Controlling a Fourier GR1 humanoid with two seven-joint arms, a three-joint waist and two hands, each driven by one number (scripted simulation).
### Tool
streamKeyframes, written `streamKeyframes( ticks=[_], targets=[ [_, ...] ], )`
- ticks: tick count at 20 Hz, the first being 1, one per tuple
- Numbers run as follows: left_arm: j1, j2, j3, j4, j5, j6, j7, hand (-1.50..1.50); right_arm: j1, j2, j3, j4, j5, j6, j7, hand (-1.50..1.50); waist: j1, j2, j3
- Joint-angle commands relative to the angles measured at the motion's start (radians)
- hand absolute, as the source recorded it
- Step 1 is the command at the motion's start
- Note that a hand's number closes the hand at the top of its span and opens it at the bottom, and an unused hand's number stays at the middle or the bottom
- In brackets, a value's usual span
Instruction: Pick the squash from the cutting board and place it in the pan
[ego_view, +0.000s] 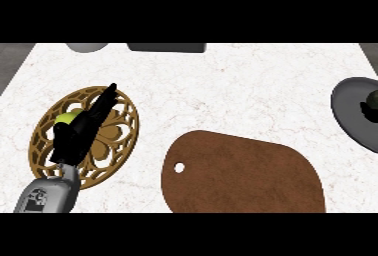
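Left hand (77, 131) over the round carved trivet (118, 150), fingers (105, 100) straight and pressed together, yellow-green fruit (66, 118) seemingly tucked under them, brown cutting board (244, 172) well right of the fingertips, grey pan (348, 112) beyond.

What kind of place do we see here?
Probably a kitchen counter: a white marble worktop carries a brown cutting board, a grey pan at the right edge and an ornate wooden trivet.

Left forearm (50, 194) enters at lower left, grey, angled up and slightly right. Black left hand (74, 137) extends from it, fingers (105, 100) stretched straight toward upper right, tapering to a point. Right fingers just show at the right edge; right forearm does not.
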Motion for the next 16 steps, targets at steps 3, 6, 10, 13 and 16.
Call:
streamKeyframes(
  ticks=[3, 6, 10, 13, 16],
  targets=[
    [-0.007, -0.018, -0.025, 0.014, -0.01, -0.01, -0.024, 0.0, -0.074, -0.06, 0.013, 0.194, 0.034, 0.136, 0.085, -1.5, 0.023, 0.01, 0.003],
    [0.019, -0.005, -0.018, -0.007, -0.005, -0.021, -0.025, 0.0, -0.09, -0.039, -0.017, 0.218, 0.005, 0.136, 0.033, -1.5, 0.025, 0.009, 0.004],
    [0.001, 0.001, -0.006, -0.004, 0.012, -0.032, -0.004, 0.0, -0.1, -0.02, -0.119, 0.202, -0.104, 0.161, -0.067, -1.5, 0.024, 0.011, 0.007],
    [0.002, 0.0, 0.002, -0.01, -0.001, -0.01, -0.005, 0.0, -0.078, -0.04, -0.214, 0.184, -0.204, 0.209, -0.182, -1.5, 0.014, 0.013, 0.01],
    [0.002, 0.016, 0.018, -0.001, 0.021, -0.037, -0.012, 0.0, -0.08, -0.05, -0.292, 0.195, -0.287, 0.286, -0.223, -1.5, 0.009, 0.011, 0.009]
  ],
)
